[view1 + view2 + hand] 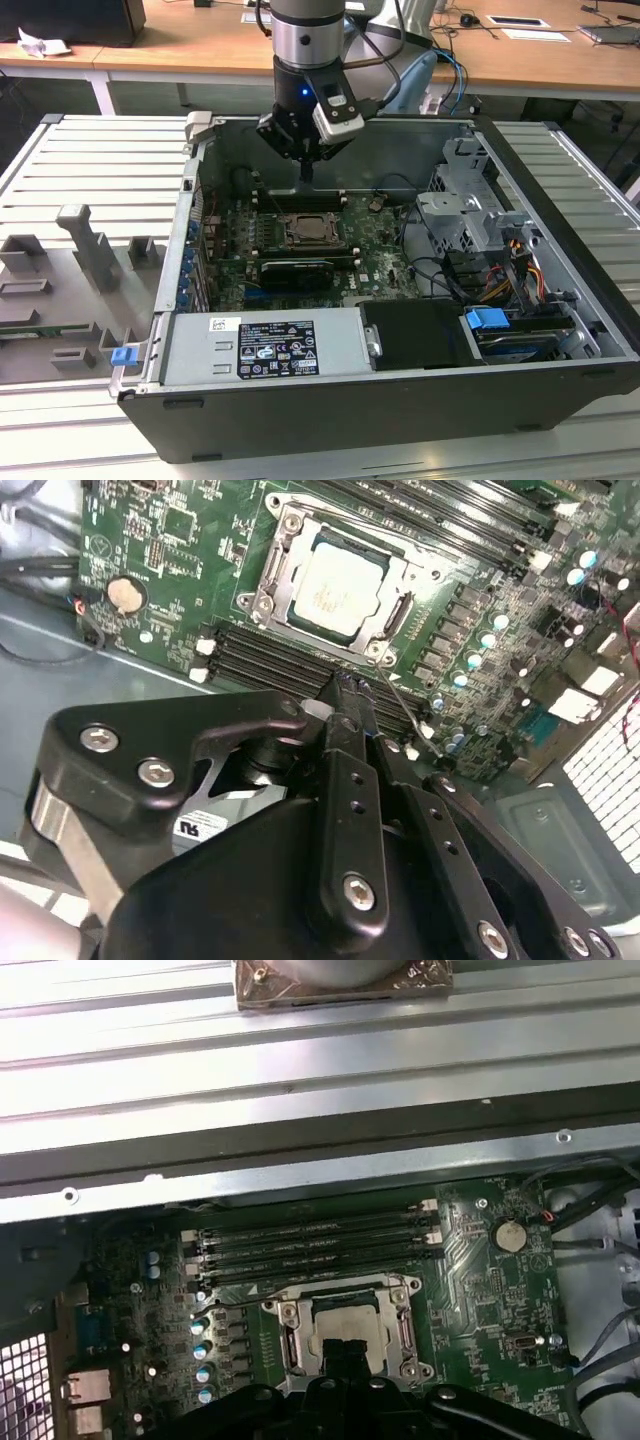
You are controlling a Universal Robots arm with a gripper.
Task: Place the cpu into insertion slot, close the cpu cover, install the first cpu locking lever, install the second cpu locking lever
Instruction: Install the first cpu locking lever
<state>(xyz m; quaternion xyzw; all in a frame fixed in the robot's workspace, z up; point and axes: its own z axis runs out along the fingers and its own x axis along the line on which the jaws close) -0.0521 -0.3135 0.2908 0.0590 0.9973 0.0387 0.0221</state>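
The cpu (pixel 338 585) lies flat in the insertion slot (pixel 314 233) on the green board inside the open computer case. The silvery cpu cover (pixel 272 572) lies down around it as a frame, with the chip's pale top showing through its opening. A thin wire lever (pixel 412 718) stands out from the socket's corner nearest the gripper. My gripper (pixel 305 172) hangs above the board just behind the socket, its fingers (pixel 345 710) pressed together with nothing between them. In the first wrist view the cpu (pixel 335 1322) sits just beyond the dark fingertips.
Long black memory slots (pixel 270 660) run between the gripper and the socket. A coin battery (pixel 124 593) sits on the board. The power supply (pixel 265 345), drive cage (pixel 470 215) and loose cables (pixel 440 265) crowd the case. A grey fixture tray (pixel 80 260) lies outside.
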